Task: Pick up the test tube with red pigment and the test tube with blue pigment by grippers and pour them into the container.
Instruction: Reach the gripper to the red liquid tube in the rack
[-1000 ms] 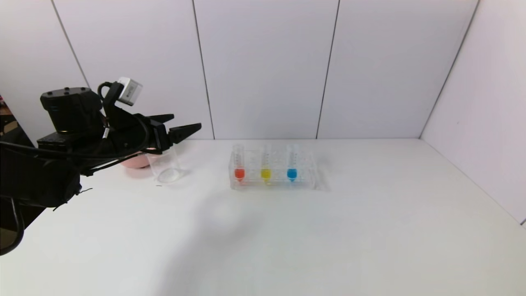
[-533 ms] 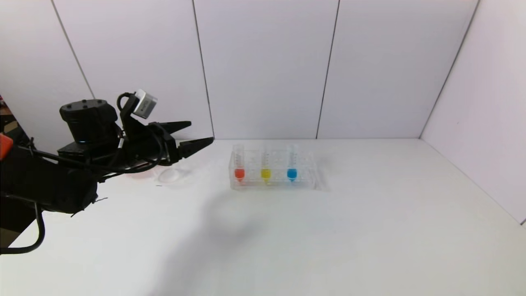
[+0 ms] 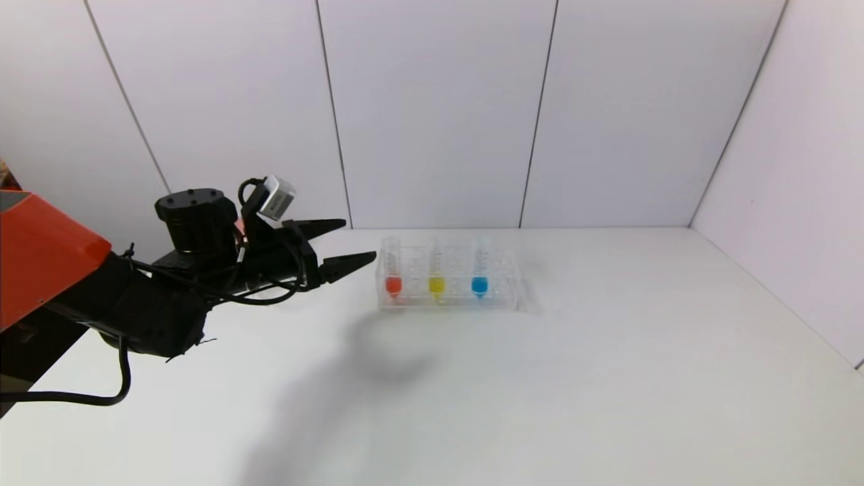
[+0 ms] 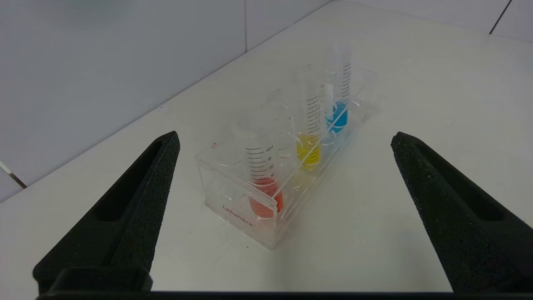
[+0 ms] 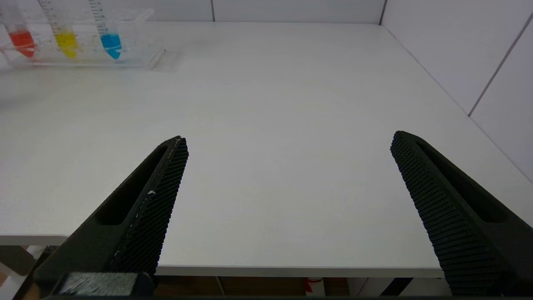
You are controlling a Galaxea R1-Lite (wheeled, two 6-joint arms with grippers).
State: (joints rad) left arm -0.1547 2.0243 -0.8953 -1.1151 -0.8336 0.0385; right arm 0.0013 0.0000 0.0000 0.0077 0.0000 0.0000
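The test tube with red pigment (image 3: 393,277) stands at the left end of a clear rack (image 3: 499,297), and the test tube with blue pigment (image 3: 479,278) stands further right. My left gripper (image 3: 358,240) is open and empty, just left of the rack at tube height. In the left wrist view the red tube (image 4: 262,183) is nearest between the open left gripper (image 4: 285,137) fingers, with the blue tube (image 4: 339,112) farthest. My right gripper (image 5: 287,139) is open and empty over the table's front edge, out of the head view. The container is hidden behind my left arm.
A yellow-liquid tube (image 3: 437,278) stands between the red and blue ones, and also shows in the left wrist view (image 4: 310,143). In the right wrist view the rack (image 5: 137,54) sits far off. White walls close the back and right of the table (image 3: 607,378).
My left arm has swung right and lower towards the rack, fingers still open. It now covers the glass beaker and pink bowl that showed earlier. The tubes have not moved.
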